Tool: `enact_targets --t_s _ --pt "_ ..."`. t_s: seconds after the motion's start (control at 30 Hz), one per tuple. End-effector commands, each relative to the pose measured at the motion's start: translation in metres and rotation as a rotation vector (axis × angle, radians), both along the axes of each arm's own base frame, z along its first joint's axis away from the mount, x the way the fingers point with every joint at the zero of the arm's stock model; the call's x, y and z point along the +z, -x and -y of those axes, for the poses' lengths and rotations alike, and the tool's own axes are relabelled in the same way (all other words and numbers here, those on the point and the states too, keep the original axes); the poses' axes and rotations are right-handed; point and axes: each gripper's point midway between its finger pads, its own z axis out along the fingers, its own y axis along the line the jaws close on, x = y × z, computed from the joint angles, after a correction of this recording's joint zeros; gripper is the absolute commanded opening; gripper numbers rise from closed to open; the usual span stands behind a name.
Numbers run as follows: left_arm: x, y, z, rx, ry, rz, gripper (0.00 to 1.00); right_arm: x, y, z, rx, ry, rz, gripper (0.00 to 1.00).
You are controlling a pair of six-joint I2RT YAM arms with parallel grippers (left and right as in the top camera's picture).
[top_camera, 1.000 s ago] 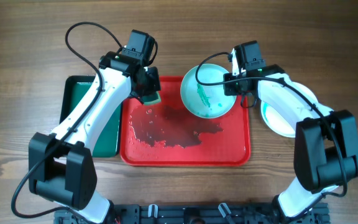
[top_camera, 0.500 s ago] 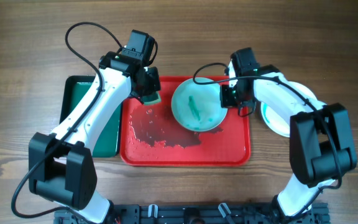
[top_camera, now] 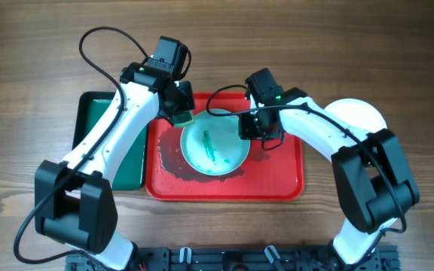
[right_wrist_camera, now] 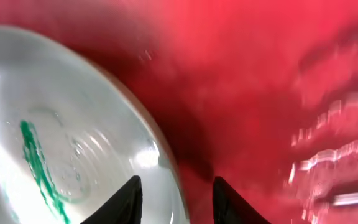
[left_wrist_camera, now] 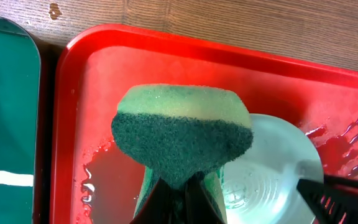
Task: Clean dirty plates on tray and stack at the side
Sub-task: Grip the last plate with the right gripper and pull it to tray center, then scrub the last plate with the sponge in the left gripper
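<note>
— Plate (top_camera: pixel 213 147) news: the right tool (right_wrist_camera: pixel 176 193) is still open around its rim, one finger either side. A second ago that plate was up at the far right corner of the red tray (top_camera: pixel 285 181), looking tipped. Now it's low over the wet middle of the tray, face up, with the teal streak (right_wrist_camera: pixel 39 162) showing.

— So scrub time? What's the other arm doing?

— The left tool (left_wrist_camera: pixel 179 202) hasn't budged across the frames. It's squeezed tight on the sponge (left_wrist_camera: pixel 182 134), scouring side out. What's different is that the plate now lies just beside it, its edge nearly under the sponge, where before the two were well apart. My guess is the wipe comes next, with the right tool steadying the rim. Can't tell whether the plate is fully resting on the tray or a touch lifted, tbh.

— And further out?

— Off the tray, out past the right tool, a second plate (top_camera: pixel 356 113) sits on the worktop (top_camera: pixel 36 60). It looks clean, and it's still partly hidden by the arm. Beyond the left tool, the green tray (top_camera: pixel 93 128) is same as before. So probably one done and this one mid-clean. I can't see a third.
</note>
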Motion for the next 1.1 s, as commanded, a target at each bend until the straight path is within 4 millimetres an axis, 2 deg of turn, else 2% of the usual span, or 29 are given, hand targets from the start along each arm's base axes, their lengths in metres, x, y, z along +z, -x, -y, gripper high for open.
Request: enact_targets --t_s 0.0,0.17,0.33,0.4,0.53,0.7,0.97,1.07 --pt "0.005 -0.001 0.004 -0.012 0.014 0.010 0.04 -0.005 -0.004 -0.002 0.102 0.010 0.040 0.29" --pt "0.003 0.005 0.002 -0.012 0.005 -0.015 0.04 -0.008 0.003 -0.005 0.072 -0.017 -0.010 0.04" --pt "0.002 0.006 0.003 -0.013 0.009 -0.021 0.04 -0.010 0.005 -0.004 -0.113 -0.030 -0.080 0.04" --pt "-0.003 0.010 0.003 -0.016 0.015 -0.034 0.04 -0.013 0.004 -0.005 -0.125 -0.032 -0.083 0.04" --pt "-0.023 0.018 0.001 -0.021 0.008 -0.055 0.04 -0.021 0.008 -0.011 -0.079 -0.058 -0.104 0.04" --pt "-0.048 0.026 0.027 -0.269 0.114 -0.030 0.04 -0.018 0.008 -0.023 0.007 -0.118 -0.091 0.04" --pt "-0.105 0.050 0.020 -0.317 0.064 -0.156 0.04 -0.016 0.010 -0.027 0.014 -0.146 -0.099 0.04" --pt "-0.113 0.057 0.022 -0.320 0.081 -0.195 0.04 -0.016 0.010 -0.027 0.014 -0.147 -0.098 0.04"
